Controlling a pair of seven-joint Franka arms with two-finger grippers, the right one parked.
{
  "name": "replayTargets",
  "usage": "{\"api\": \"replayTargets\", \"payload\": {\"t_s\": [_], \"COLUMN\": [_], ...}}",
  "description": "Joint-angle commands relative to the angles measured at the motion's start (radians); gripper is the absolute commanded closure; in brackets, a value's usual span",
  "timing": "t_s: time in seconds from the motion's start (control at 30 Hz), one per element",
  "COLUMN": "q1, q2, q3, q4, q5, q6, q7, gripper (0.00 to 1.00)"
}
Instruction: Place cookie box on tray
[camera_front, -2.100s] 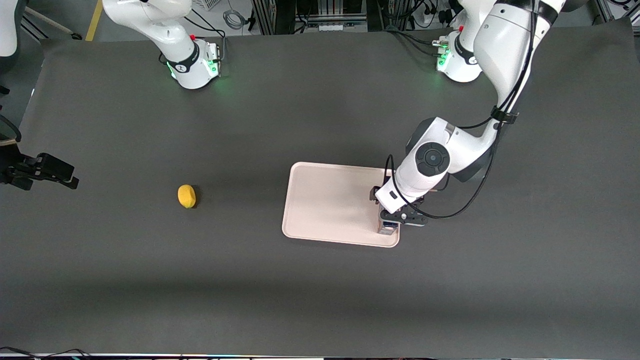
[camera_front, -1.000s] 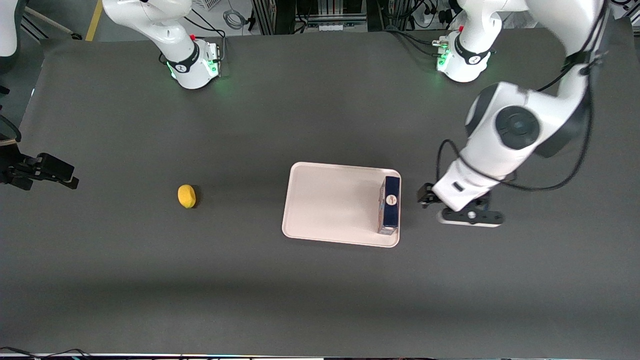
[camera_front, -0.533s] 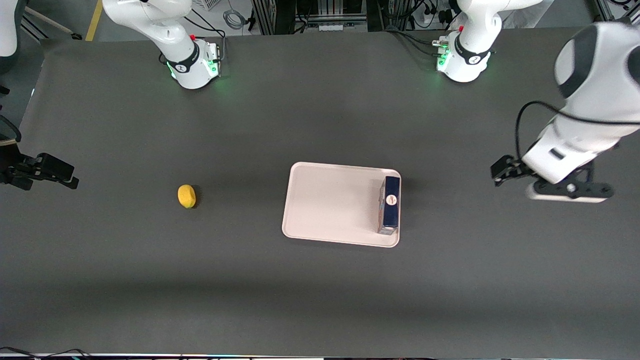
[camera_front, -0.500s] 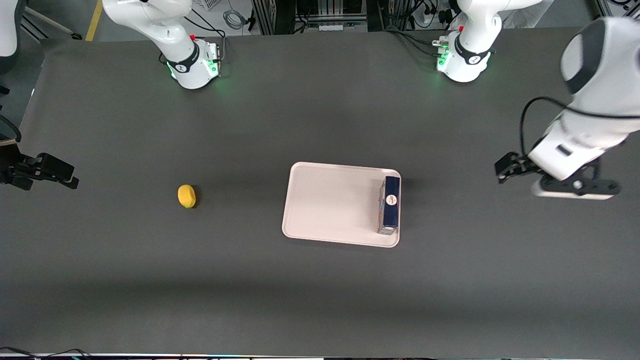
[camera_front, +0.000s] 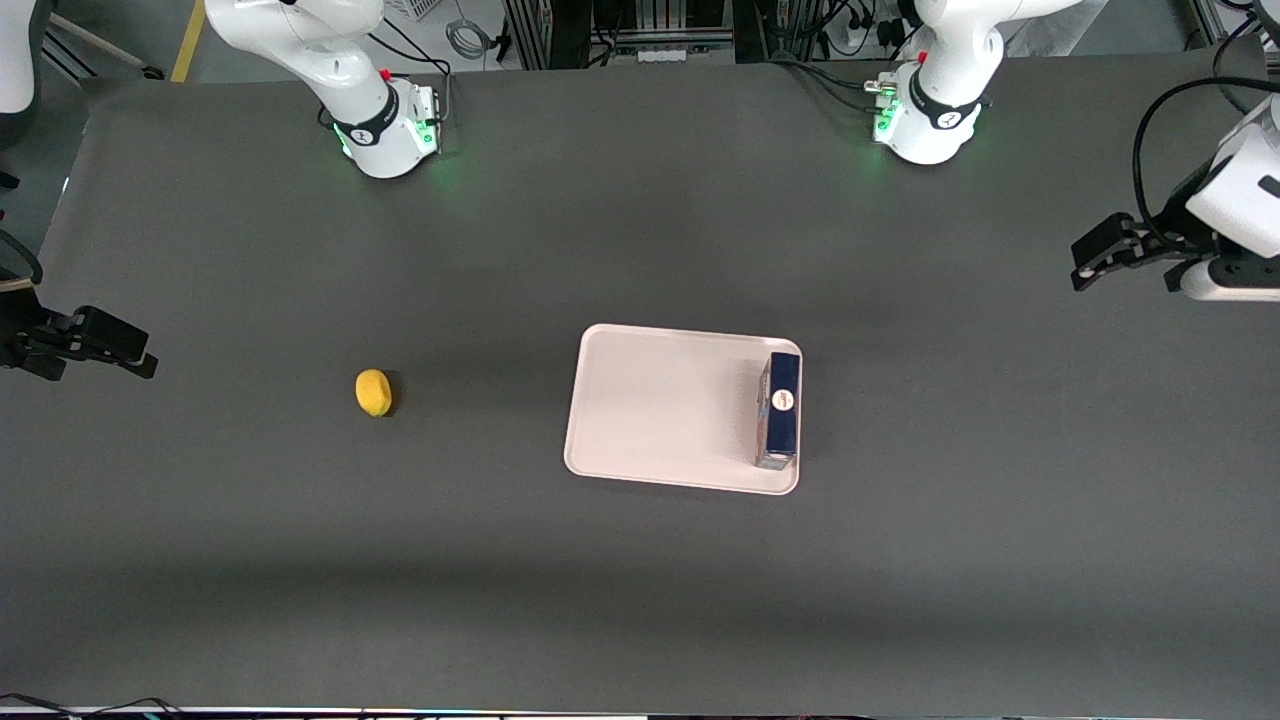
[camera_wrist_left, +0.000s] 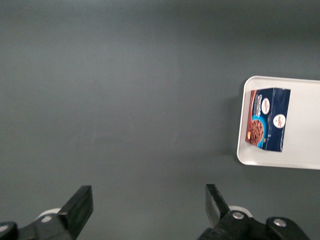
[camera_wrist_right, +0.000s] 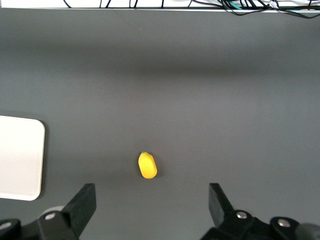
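The dark navy cookie box (camera_front: 781, 410) stands on its long side on the pale pink tray (camera_front: 650, 410), against the rim at the working arm's end. In the left wrist view the cookie box (camera_wrist_left: 269, 126) shows its cookie picture and round logo, with the tray (camera_wrist_left: 304, 150) under it. My gripper (camera_front: 1225, 280) hangs high over bare mat at the working arm's end of the table, well apart from the tray. The gripper (camera_wrist_left: 148, 202) is open, with only dark mat between its fingers.
A small yellow rounded lump (camera_front: 373, 392) lies on the dark mat toward the parked arm's end; in the right wrist view the lump (camera_wrist_right: 147, 165) lies well apart from the tray (camera_wrist_right: 20, 155). Two arm bases (camera_front: 925, 120) stand along the table edge farthest from the front camera.
The gripper was down at the cookie box on the tray, then let go of it. It has since swung away to the working arm's end of the table. Box and tray stayed put.
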Motion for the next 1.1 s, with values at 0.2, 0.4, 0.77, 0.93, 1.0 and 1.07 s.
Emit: {"api": "replayTargets", "payload": {"t_s": [0.2, 0.4, 0.77, 0.93, 1.0, 1.07], "q1": [0.011, 0.011, 0.010, 0.010, 0.010, 0.010], "q2": [-0.052, -0.067, -0.066, -0.066, -0.066, -0.066], "q3": [0.001, 0.001, 0.003, 0.003, 0.003, 0.003], "q4": [-0.028, -0.046, -0.049, -0.051, -0.052, -0.055], "q5": [-0.013, -0.010, -0.010, -0.010, -0.010, -0.010], "q6": [-0.068, -0.066, -0.055, -0.051, -0.049, -0.048], "q7": [0.042, 0.057, 0.057, 0.055, 0.055, 0.055], "gripper": [0.00, 0.00, 0.00, 0.00, 0.00, 0.00]}}
